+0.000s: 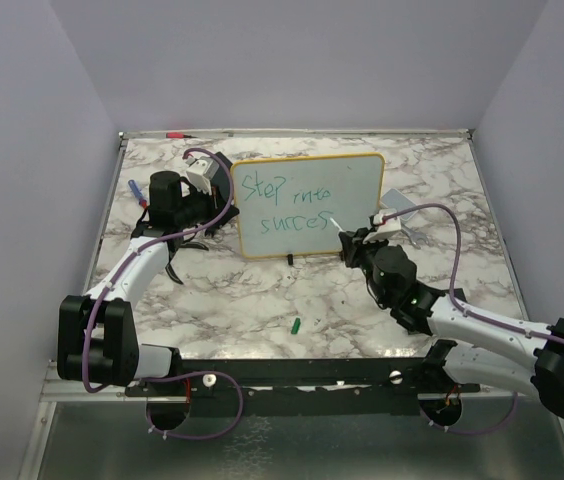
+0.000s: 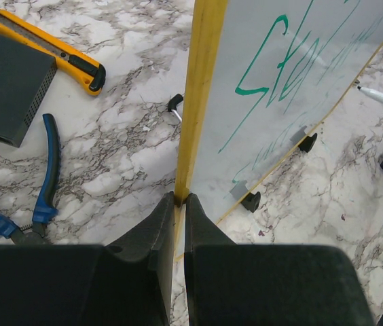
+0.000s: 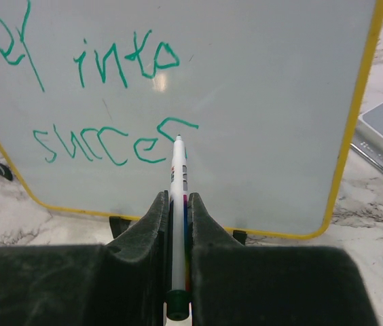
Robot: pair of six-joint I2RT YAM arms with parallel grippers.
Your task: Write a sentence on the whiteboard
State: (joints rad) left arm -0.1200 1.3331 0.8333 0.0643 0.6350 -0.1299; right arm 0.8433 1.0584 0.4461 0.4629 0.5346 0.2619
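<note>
Board [image 1: 309, 205]: upright mid-table, on its feet.
L gripper [image 2: 180, 198]: your jaws pinch board's yellow side edge.
R gripper [image 3: 178, 197]: clamped on marker [image 3: 177, 166], tip touching board.
Sentence [image 3: 125, 62]: green, 2 lines, "Step into succe", next letter part-drawn.

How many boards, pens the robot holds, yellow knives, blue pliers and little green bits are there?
whiteboard: 1
held marker: 1
yellow utility knife: 1
blue pliers: 1
small green piece: 1
Total: 5
</note>
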